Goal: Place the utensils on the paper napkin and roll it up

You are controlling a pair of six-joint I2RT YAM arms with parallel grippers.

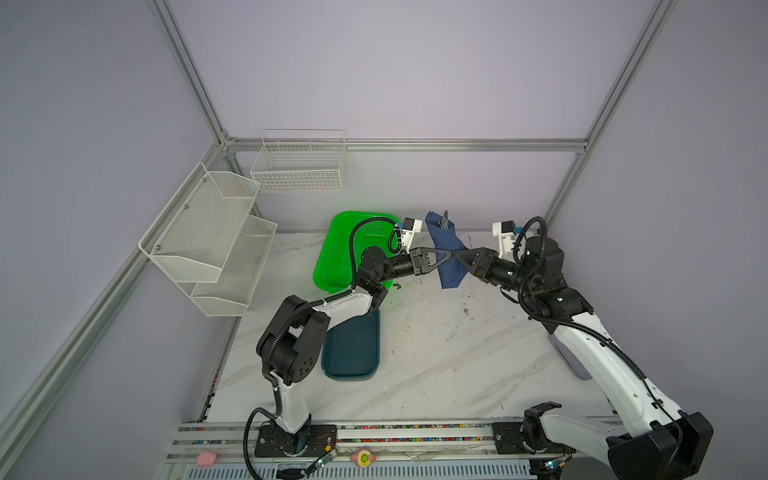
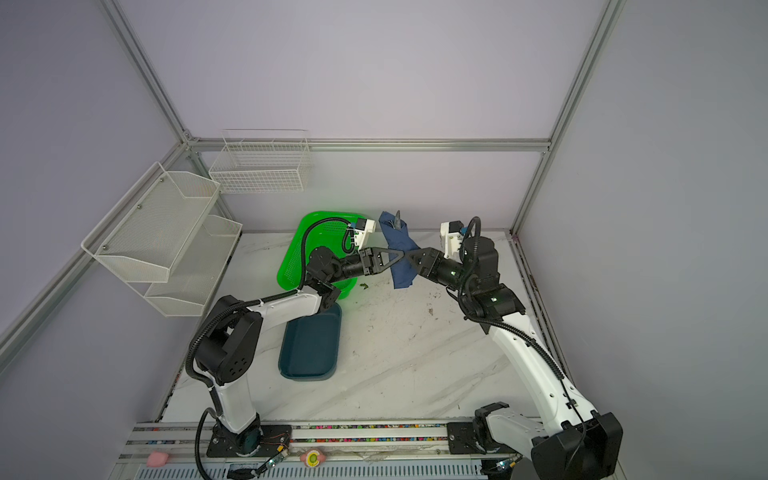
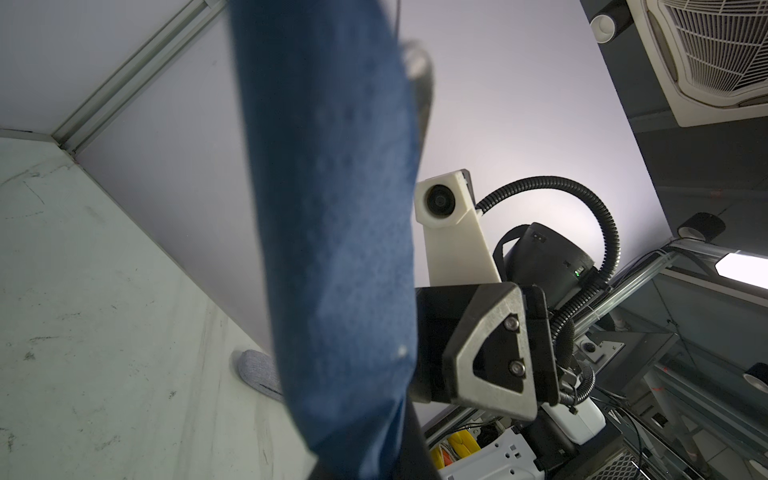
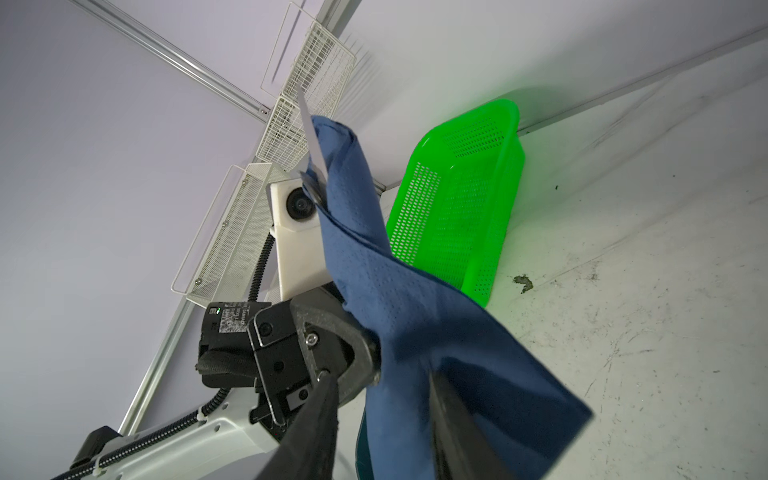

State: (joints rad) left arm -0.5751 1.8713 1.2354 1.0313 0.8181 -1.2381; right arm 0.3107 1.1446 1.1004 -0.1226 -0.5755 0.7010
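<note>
in both top views the left pincer (image 1: 450, 254) and right pincer (image 1: 460, 256) faced each other mid-air. only the left one was clamped on the rolled-up thin navy blue paper napkin (image 1: 451, 276) between them, likely to stop it unwinding. in the left wrist view the napkin crossed in front of that pincer's closed tips. in the right wrist view slim silver metal utensils (image 4: 307, 124) poked from the napkin's far end, beyond the tips, apparently wrapped inside.

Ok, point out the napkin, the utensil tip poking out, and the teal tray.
napkin (image 1: 441, 241): a top view, upper part of roll.
utensil tip (image 1: 445, 219): a top view, exposed metal end.
teal tray (image 1: 353, 353): a top view, bare floor.
</note>
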